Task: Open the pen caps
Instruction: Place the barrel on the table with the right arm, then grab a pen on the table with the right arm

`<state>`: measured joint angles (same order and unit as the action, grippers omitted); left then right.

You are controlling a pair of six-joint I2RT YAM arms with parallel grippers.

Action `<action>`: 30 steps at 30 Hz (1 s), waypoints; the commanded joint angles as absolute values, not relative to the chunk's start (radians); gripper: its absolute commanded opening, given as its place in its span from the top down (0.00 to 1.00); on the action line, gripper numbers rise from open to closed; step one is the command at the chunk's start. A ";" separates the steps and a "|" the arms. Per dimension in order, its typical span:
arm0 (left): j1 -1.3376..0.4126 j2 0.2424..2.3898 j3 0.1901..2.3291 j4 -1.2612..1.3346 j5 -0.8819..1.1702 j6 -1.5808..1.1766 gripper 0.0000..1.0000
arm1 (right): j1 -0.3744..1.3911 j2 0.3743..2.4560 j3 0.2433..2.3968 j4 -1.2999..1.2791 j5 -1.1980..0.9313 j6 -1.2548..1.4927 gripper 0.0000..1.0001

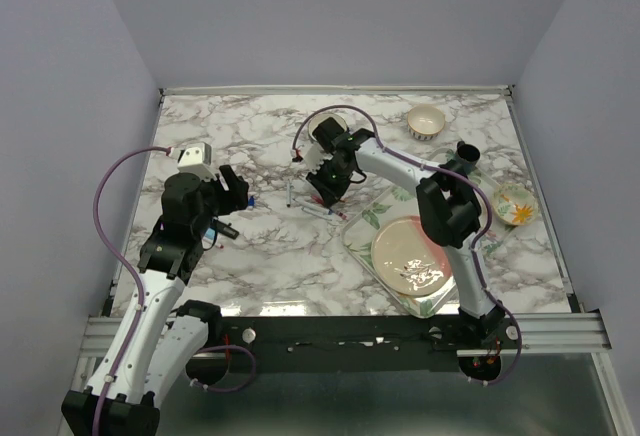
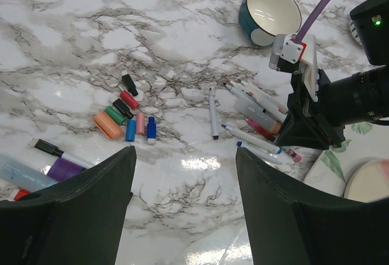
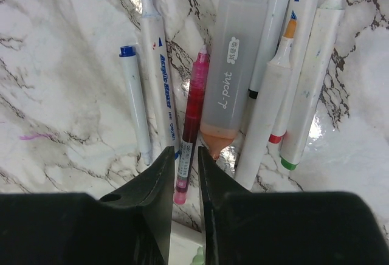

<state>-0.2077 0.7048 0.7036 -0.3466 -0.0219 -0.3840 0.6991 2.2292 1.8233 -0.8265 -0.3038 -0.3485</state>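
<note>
**Crowded pick ahead**

The right gripper (image 3: pixel 185 152), jaws barely apart, straddles the red pen (image 3: pixel 193 107) near the middle of the bench (image 1: pixel 270 256). Closing could drag the highlighter (image 3: pixel 234 64) just beside it. The left gripper (image 2: pixel 185 155) gapes empty. Loose pen caps (image 2: pixel 129 116) lie toward the left edge.

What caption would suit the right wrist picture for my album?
Right gripper straddling a red pen among markers on the marble table.
</note>
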 commanded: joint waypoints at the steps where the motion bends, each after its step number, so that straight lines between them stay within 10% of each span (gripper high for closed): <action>1: -0.196 0.687 0.698 -0.342 0.000 -0.365 0.25 | 0.706 2.217 1.873 -0.876 -0.287 -0.353 0.71; 30: -0.183 0.678 0.696 -0.330 0.035 -0.365 0.24 | 0.362 2.324 2.219 -0.917 -0.434 -0.403 0.61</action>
